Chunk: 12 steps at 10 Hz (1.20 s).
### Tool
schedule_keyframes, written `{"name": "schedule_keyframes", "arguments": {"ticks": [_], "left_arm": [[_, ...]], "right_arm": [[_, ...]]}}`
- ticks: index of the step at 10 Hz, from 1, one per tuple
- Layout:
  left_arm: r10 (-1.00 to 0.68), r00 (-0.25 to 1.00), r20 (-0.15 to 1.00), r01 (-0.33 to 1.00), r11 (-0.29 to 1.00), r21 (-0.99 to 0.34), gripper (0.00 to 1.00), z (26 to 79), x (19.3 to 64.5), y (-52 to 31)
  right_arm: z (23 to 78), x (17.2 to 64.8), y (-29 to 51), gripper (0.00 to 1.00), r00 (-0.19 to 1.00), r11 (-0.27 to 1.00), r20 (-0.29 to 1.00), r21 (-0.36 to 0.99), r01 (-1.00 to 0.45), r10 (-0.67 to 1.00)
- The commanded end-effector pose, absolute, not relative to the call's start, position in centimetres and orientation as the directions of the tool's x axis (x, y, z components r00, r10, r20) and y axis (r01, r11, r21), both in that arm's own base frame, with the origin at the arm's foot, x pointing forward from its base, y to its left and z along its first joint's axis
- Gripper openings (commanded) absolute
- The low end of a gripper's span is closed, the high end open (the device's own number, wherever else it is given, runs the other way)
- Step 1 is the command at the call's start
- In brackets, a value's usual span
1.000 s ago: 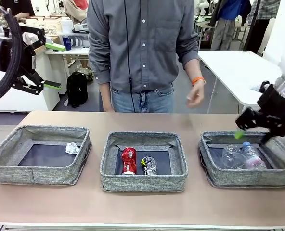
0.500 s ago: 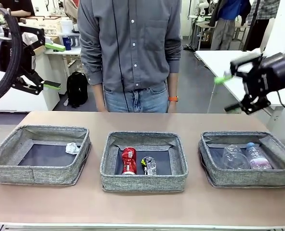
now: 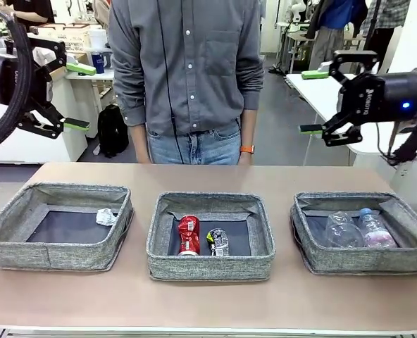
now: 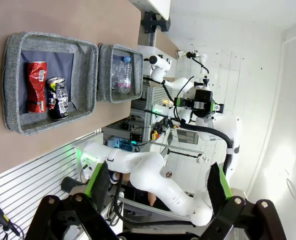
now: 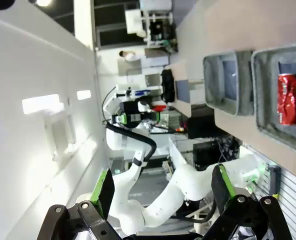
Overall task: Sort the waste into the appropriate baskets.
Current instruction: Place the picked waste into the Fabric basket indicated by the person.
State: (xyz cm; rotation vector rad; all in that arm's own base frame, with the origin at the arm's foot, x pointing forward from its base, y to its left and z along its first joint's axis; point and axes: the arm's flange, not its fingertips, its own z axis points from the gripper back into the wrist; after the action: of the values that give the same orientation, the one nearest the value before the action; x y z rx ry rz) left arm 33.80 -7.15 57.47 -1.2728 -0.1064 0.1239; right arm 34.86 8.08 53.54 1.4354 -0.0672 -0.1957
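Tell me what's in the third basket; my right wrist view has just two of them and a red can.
Observer: The right basket holds a clear plastic cup and a clear bottle with pink label, side by side.
Operator: What's cut off beside the red can?
Observer: A crushed dark can, lying to its right in the middle basket.
Operator: And the left basket?
Observer: A crumpled paper ball near its far right corner.

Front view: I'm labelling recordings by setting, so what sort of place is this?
Probably a robotics lab: two robot arms, left gripper and right gripper open, over a table with sorting baskets, white worktables behind.
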Motion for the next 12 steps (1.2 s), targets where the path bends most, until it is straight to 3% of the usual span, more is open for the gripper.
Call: {"name": "schedule_keyframes", "arguments": {"ticks": [1,12], "left_arm": [[0.145,0.989,0.004,-0.039,0.297,-0.954,1.0,57.64,33.7,-6.96],[0.145,0.989,0.004,-0.039,0.297,-0.954,1.0,57.64,33.7,-6.96]], "right_arm": [[53.83,35.01,6.61,1.0,0.977,0.122,-0.104,0.984,0.128,-0.187],[53.83,35.01,6.61,1.0,0.977,0.122,-0.104,0.984,0.128,-0.187]]}}
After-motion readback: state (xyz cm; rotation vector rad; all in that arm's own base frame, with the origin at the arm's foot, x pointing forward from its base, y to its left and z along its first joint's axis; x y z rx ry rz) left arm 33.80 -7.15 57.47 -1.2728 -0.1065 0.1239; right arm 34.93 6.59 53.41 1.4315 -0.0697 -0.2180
